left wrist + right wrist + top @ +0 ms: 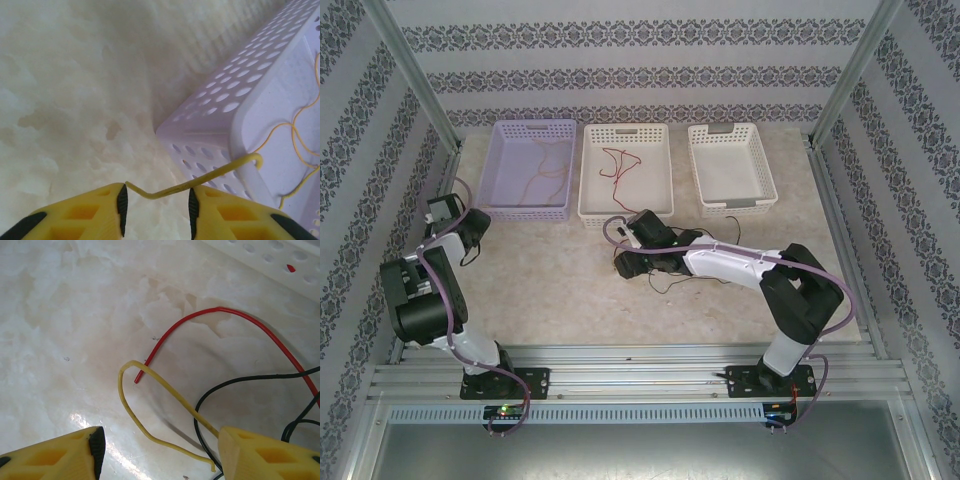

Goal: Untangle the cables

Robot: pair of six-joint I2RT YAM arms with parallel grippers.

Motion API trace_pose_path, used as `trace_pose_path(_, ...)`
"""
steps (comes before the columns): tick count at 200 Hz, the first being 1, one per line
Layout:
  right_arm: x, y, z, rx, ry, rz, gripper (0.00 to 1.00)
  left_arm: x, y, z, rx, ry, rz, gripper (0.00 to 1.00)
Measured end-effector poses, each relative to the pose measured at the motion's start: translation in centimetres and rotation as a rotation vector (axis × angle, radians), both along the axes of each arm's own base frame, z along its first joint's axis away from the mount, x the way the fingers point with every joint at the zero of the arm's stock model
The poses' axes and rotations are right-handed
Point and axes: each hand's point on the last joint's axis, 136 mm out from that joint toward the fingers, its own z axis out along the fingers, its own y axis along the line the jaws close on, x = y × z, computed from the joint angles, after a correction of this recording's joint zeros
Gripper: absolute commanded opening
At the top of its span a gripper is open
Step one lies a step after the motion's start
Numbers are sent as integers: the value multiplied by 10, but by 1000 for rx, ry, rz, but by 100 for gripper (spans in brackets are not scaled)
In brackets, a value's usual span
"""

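Observation:
In the left wrist view my left gripper point(156, 200) stands open beside the near corner of the lavender basket point(250, 85). A stiff yellow cable point(210, 177) hooks over the basket's rim and spans the gap between the pads. More thin yellow cable point(295, 130) lies inside the basket. My right gripper point(161, 442) is open just above the table, with a loop of yellow cable point(131, 415) lying between its fingers. A red cable point(240, 314) and a black cable point(240, 380) curve over the table beyond it. From above, the right gripper point(628, 262) sits in front of the middle basket.
Three baskets stand in a row at the back: lavender point(525, 212), a white one point(625, 215) holding a red cable point(615, 165), and another white one point(732, 205). Metal posts and patterned walls close in both sides. The left arm point(425, 300) is folded at the left edge.

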Motion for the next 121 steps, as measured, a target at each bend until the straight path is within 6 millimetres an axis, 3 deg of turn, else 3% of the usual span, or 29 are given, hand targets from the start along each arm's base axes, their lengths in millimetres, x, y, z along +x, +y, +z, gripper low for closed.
trace_pose_path(50,-6,7,3,9,-6,21,62,4,0,1,3,-12,-7,28)
trace_pose_path(121,-6,7,7,17,-13,22,62,9,1,7,17,-31,-27,14)
